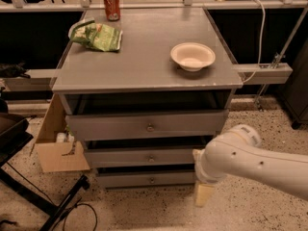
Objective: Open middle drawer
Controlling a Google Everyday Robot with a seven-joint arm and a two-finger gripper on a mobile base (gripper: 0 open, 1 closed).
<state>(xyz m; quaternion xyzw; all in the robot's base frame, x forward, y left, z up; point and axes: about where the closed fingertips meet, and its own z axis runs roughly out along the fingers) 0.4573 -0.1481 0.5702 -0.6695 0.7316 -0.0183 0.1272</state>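
A grey cabinet (144, 71) stands in the middle of the view with three drawer fronts stacked below its top. The middle drawer (120, 157) has a low flat grey front with a small round metal knob (151, 158) at its centre. It sits set back a little under the taller top drawer (106, 126). The smallest drawer (125, 179) is at the bottom. My white arm (250, 160) comes in from the right. The gripper (203, 194) hangs low by the cabinet's lower right corner, to the right of and below the middle knob, touching nothing.
On the cabinet top lie a white bowl (192, 57), a green snack bag (98, 35) and a red can (111, 5). A cardboard box (55, 148) stands on the floor to the left, by a black stand leg (43, 203). A grey rail (264, 72) sticks out on the right.
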